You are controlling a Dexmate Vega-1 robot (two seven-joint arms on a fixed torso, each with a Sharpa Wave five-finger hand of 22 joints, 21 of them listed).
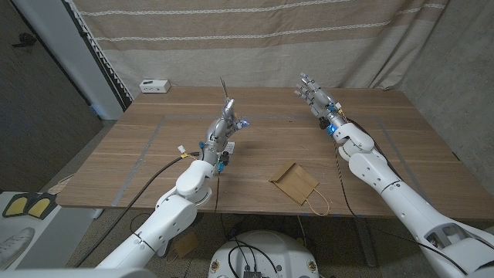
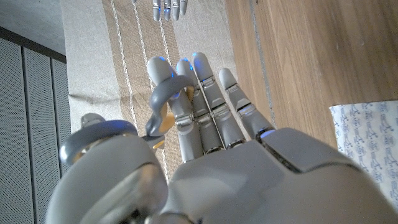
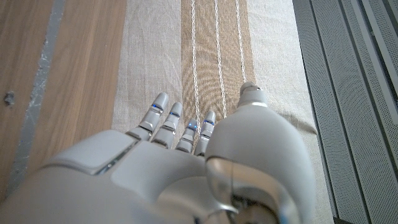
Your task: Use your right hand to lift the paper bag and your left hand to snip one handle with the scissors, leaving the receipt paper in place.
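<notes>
Here we see our left hand (image 1: pixel 224 127) raised mid-table, gripping the scissors (image 1: pixel 225 93) with blades pointing to 12 o'clock, our right hand (image 1: pixel 315 96) empty with fingers spread at 1 o'clock, and the bag (image 1: pixel 294 182) lying flat at 5 o'clock.

Colours and patterns on the table.
Brown paper bag (image 1: pixel 294 182); grey-handled scissors (image 2: pixel 163 99); white receipt paper (image 2: pixel 367 146) with blue print; beige striped curtain (image 1: pixel 255 35).
</notes>
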